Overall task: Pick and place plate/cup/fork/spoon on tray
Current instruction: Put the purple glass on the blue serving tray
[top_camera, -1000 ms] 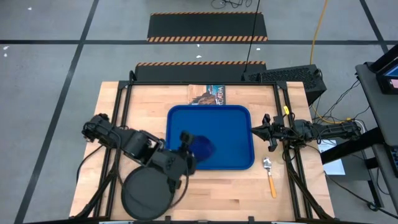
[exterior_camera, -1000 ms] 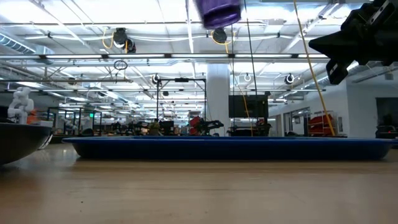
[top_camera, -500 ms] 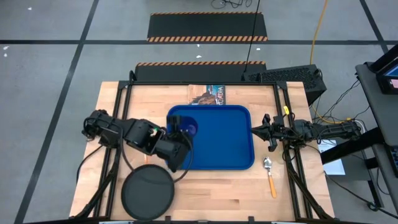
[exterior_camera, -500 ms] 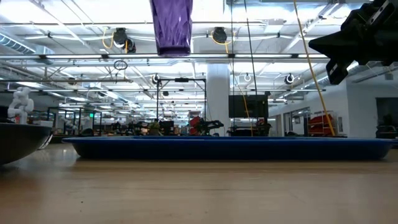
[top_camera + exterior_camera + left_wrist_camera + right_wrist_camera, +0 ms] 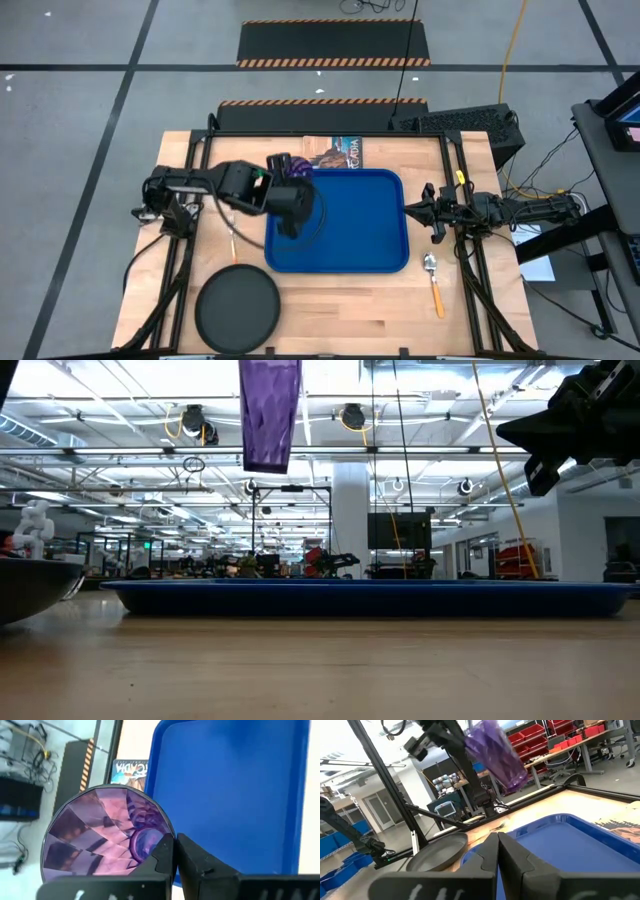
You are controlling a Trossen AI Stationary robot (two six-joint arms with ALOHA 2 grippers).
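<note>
Cup (image 5: pixel 107 837), ribbed purple, pinched by left end effector (image 5: pixel 175 852), above smooth blue tray (image 5: pixel 235 785)

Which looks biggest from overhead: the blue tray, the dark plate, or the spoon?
1. Tray, clearly the largest.
2. Plate, roughly half the tray's width.
3. Spoon, by far the smallest.
All three lie at table level, so the order is reliable.
</note>
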